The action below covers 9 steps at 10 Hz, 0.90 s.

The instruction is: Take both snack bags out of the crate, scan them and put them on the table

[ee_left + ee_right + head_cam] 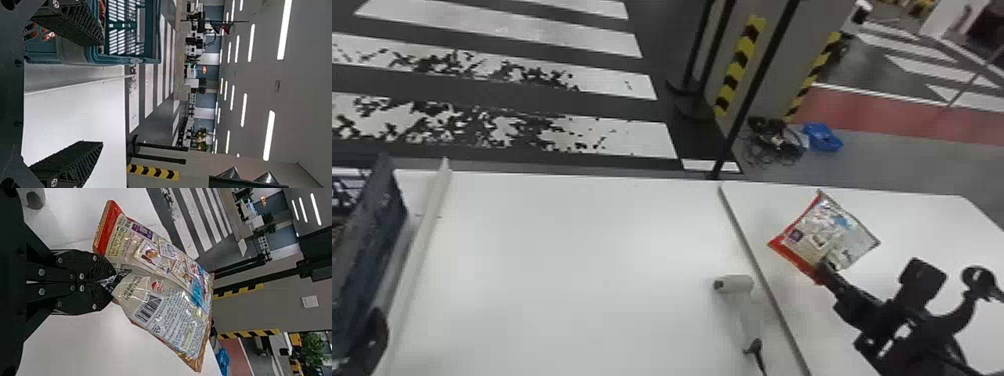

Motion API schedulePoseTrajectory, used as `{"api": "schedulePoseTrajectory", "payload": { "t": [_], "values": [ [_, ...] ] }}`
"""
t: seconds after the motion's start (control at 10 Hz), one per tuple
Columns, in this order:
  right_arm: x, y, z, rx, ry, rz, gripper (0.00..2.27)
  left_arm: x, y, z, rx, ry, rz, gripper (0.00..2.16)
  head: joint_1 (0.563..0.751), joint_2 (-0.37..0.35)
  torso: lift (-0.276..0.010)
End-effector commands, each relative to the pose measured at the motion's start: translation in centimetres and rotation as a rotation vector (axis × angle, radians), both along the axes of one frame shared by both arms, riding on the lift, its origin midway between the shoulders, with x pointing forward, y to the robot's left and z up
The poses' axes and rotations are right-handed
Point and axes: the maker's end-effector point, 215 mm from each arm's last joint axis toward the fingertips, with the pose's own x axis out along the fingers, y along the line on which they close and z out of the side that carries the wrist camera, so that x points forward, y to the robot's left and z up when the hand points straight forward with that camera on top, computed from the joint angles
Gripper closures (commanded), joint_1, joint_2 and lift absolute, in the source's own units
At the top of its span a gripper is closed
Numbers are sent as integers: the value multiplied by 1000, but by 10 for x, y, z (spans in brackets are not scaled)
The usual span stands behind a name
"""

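Observation:
In the head view my right gripper (824,270) holds a red-edged, silvery snack bag (837,225) by one edge, over the right-hand table. The right wrist view has the right gripper (113,281) shut on the bag (172,317), its printed back and barcode showing. My left gripper (374,337) is beside the dark blue crate (379,225) at the left edge. In the left wrist view the left gripper (102,92) is open, one finger over the crate (152,43) and nothing between. Reddish packaging (47,36) shows through the crate wall. A white scanner (738,284) lies on the table.
A white table (572,240) spans the middle, with a raised pale strip (427,215) beside the crate. A dark seam (757,265) separates it from the right-hand table. The scanner's black cable (757,350) runs to the front; a thin black pole (747,105) rises behind.

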Motion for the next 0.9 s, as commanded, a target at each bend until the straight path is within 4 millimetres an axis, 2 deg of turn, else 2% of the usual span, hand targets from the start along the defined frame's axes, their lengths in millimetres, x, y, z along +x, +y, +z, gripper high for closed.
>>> {"api": "schedulePoseTrajectory", "payload": {
  "t": [0.0,0.2,0.6,0.7,0.8],
  "values": [
    [-3,-15,-14,-25,22,-42,2260,0,0,-1,0,1,1,87,695,-350,-92],
    [-12,-36,-30,-56,65,-106,2260,-1,5,-1,-1,4,8,87,695,-350,-92],
    [-31,-56,-59,-53,131,-168,2250,-1,6,0,-1,-1,10,87,695,-350,-92],
    [-32,-60,-59,-61,116,-179,1750,-1,5,0,-2,0,9,87,695,-350,-92],
    [-31,-62,-57,-71,101,-184,589,-1,5,0,-2,0,9,87,695,-350,-92]
  ]
}}
